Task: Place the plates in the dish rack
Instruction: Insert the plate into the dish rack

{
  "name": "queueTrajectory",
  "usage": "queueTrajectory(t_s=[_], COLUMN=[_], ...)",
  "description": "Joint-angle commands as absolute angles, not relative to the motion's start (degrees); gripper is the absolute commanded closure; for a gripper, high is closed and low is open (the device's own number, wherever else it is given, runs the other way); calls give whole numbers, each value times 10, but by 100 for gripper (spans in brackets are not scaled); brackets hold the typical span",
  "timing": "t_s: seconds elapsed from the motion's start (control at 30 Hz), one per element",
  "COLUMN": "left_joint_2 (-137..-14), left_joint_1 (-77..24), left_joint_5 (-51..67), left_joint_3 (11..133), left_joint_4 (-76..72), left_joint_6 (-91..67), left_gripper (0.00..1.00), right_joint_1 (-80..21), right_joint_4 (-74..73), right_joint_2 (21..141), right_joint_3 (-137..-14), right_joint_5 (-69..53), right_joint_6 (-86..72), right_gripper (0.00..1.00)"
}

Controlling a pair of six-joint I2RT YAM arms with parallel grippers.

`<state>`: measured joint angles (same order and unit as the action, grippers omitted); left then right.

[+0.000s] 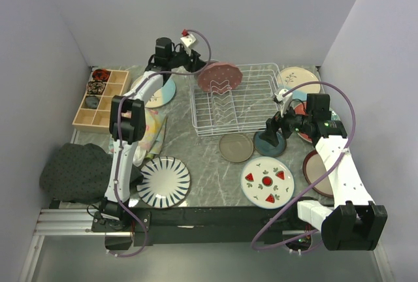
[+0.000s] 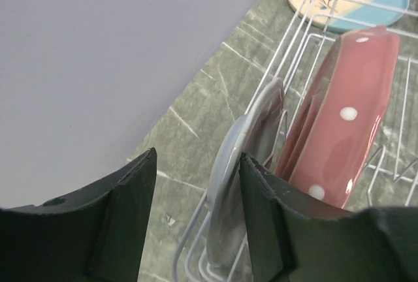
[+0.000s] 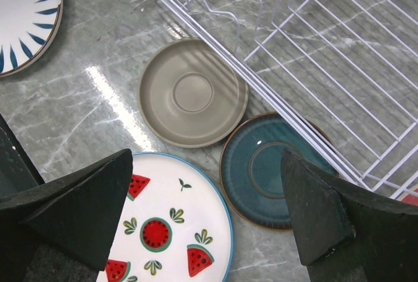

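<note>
The white wire dish rack (image 1: 241, 109) stands at the back centre. A pink dotted plate (image 1: 220, 77) stands on edge at its back-left corner. In the left wrist view a pale grey-blue plate (image 2: 228, 190) stands upright in the end slot beside the pink dotted plate (image 2: 346, 132). My left gripper (image 2: 198, 158) is open around the grey-blue plate's rim, which lies against the right finger. My right gripper (image 3: 208, 158) hangs open above a dark teal plate (image 3: 274, 171), a taupe plate (image 3: 192, 93) and a watermelon-print plate (image 3: 170, 223), holding nothing.
A navy-white striped plate (image 1: 163, 181) lies front left. A cream-and-blue plate (image 1: 299, 78) lies on each side of the rack, and more plates lie under the right arm. A wooden compartment box (image 1: 98, 99), a floral cloth (image 1: 151, 132) and a dark cloth (image 1: 72, 171) lie on the left.
</note>
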<state>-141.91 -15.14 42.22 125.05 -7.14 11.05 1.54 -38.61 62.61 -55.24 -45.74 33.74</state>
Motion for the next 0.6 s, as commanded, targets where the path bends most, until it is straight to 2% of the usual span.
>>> queueTrajectory(t_s=[0.0,0.4,0.57], left_joint_2=[-1333,-1330,-1322], left_joint_1=[-120,-114,-114], left_joint_5=[407,410,417], left_joint_3=[1243,1261,1261], left_joint_4=[-178,-137,-63], left_joint_6=[33,21,90], left_gripper=[40,36,40], right_joint_1=[19,19,21], right_joint_4=[-381,-367,-366], right_joint_2=[613,600,600], right_joint_3=[-576,-565,-565], right_joint_5=[-465,-460,-460], right_joint_6=[340,334,334], right_gripper=[0,0,0])
